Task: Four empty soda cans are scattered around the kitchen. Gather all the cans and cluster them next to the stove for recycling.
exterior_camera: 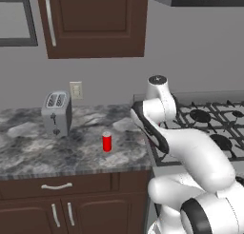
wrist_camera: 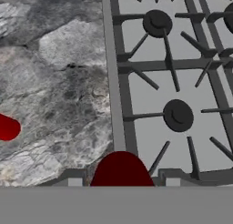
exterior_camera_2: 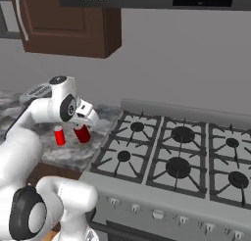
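Right base view gives me the clearest look: the claw (exterior_camera_2: pixel 84 123) is clamped on a red soda can (exterior_camera_2: pixel 82 133), holding it by its upper part so the can hangs below the hand with its long axis near vertical, leaning a little. It sits over the marbled grey worktop (exterior_camera_2: pixel 68 154), close to the left edge of the stove (exterior_camera_2: pixel 176 161). I cannot tell from this side whether its base touches the stone or hovers just above it.

A second soda can (exterior_camera_2: pixel 60 136) stands upright on the worktop just beside the held one, on the side away from the stove, top up. From the left base view I see this standing can (exterior_camera: pixel 106 142) alone on the stone, between the silver toaster (exterior_camera: pixel 56 113) and the arm, well apart from the toaster.

Hand view looks down along the claw: the held can (wrist_camera: pixel 122 169) shows as a dark red dome between the fingertips, lying right over the seam where worktop meets stove. The other can (wrist_camera: pixel 7 126) is at the left edge, on the stone.
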Available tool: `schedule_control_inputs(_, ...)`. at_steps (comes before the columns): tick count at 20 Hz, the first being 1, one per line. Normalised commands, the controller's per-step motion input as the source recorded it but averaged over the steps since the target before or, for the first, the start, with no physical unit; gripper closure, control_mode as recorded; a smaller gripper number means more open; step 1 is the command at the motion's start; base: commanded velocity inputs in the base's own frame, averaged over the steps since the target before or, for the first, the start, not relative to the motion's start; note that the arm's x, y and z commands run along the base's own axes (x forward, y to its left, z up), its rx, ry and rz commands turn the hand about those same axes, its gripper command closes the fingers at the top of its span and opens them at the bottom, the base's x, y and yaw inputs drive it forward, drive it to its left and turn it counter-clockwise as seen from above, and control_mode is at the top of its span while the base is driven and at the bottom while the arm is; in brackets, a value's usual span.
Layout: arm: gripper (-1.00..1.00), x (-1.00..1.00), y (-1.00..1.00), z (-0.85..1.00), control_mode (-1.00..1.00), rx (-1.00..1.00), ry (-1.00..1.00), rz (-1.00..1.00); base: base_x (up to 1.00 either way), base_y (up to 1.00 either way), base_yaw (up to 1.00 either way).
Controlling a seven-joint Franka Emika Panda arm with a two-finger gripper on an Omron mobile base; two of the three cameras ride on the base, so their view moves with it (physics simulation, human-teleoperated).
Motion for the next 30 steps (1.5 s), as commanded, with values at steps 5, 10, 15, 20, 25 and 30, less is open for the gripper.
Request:
schedule_control_inputs(5, 1.0, 1.0, -0.05, -0.36, -1.0, 0.06, 0.17, 0.02, 0.0, 0.0, 0.0)
schedule_control_inputs(10, 1.0, 0.96, 0.03, -0.29, -1.0, 0.09, 0.27, 0.02, 0.0, 0.0, 0.0)
schedule_control_inputs(15, 1.0, 0.92, 0.15, -0.13, -1.0, 0.0, 0.36, 0.0, 0.0, 0.0, 0.0)
schedule_control_inputs(20, 1.0, 0.22, 0.09, -0.39, -1.0, 0.0, 0.04, 0.0, 0.0, 0.0, 0.0)
schedule_control_inputs(25, 1.0, 0.17, 0.22, -0.76, -1.0, 0.0, 0.0, 0.0, 0.0, 0.0, 0.0)
schedule_control_inputs(30, 1.0, 0.1, 0.22, -0.78, -1.0, 0.0, 0.0, 0.0, 0.0, 0.0, 0.0)
